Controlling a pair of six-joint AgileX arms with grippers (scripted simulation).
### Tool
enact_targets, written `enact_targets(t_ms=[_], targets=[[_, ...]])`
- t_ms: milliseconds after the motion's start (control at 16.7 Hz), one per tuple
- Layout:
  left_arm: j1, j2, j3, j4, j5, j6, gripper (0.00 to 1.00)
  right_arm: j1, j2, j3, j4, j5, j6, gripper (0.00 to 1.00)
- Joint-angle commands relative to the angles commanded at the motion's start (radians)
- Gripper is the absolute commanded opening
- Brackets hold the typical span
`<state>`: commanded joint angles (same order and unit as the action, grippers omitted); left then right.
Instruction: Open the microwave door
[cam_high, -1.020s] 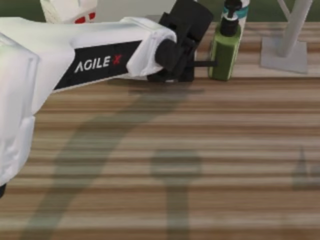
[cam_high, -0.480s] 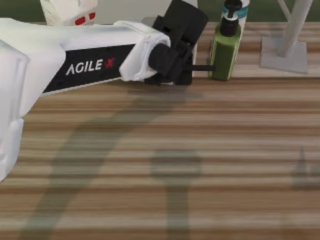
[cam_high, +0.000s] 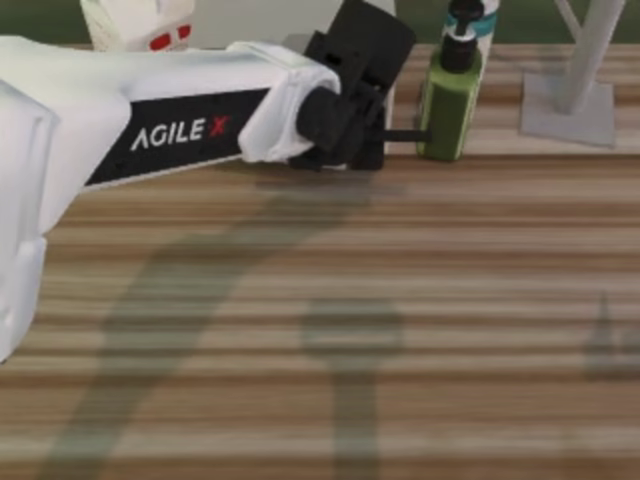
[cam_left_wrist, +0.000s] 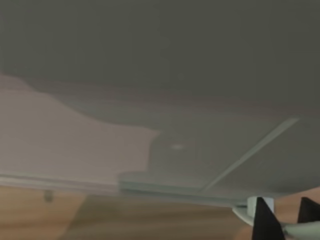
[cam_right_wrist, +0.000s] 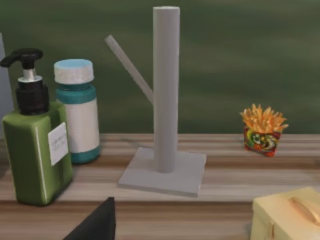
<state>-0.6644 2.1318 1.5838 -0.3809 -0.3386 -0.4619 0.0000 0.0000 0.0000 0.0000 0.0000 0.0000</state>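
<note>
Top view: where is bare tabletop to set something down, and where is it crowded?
Free: the wide wooden table in front of the left arm and green pump bottle. Crowded: the far edge, with white carton, bottle and grey stand.

Striped brown-and-tan wooden table (cam_high: 420, 300). Green soap bottle (cam_right_wrist: 37, 150) with black pump; white, teal-banded bottle (cam_right_wrist: 77, 110) beside. Plain grey stand (cam_right_wrist: 165, 100); white carton (cam_high: 135, 22), red marks.
</note>
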Motion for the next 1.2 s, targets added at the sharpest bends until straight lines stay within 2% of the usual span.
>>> enact_targets(t_ms=[900,1200], targets=[[0.0,0.0,0.0,0.0,0.0,0.0,0.0,0.0,0.0,0.0,0.0,0.0,0.0,1.0],[-0.001,-0.02,-0.029,0.02,0.019,0.021,0.0,0.0,0.0,0.0,0.0,0.0,0.0,1.0]])
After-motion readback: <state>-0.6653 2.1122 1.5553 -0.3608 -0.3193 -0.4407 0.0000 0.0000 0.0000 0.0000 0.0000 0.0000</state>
